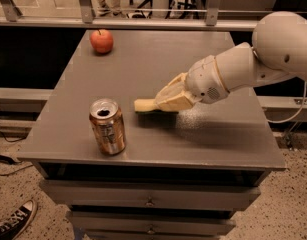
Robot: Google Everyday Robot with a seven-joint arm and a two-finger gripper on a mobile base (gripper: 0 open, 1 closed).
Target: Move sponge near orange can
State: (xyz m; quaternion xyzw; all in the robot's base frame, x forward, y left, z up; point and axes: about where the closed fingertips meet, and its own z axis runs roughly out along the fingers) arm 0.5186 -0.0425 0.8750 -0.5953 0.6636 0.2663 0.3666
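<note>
The orange can (108, 127) stands upright near the front left of the grey table (228, 139), its silver top open. The pale yellow sponge (146, 105) is held just above the table, right of the can, its left end sticking out of the gripper. My gripper (172, 100) reaches in from the right and is starting to open around the sponge, about a can's width from the can. Most of the sponge is hidden by the fingers.
A red-orange apple (101, 40) sits at the table's back left corner. A railing (153, 9) runs behind the table. Drawers (150, 202) are below the front edge. A sneaker (13, 224) shows on the floor at lower left.
</note>
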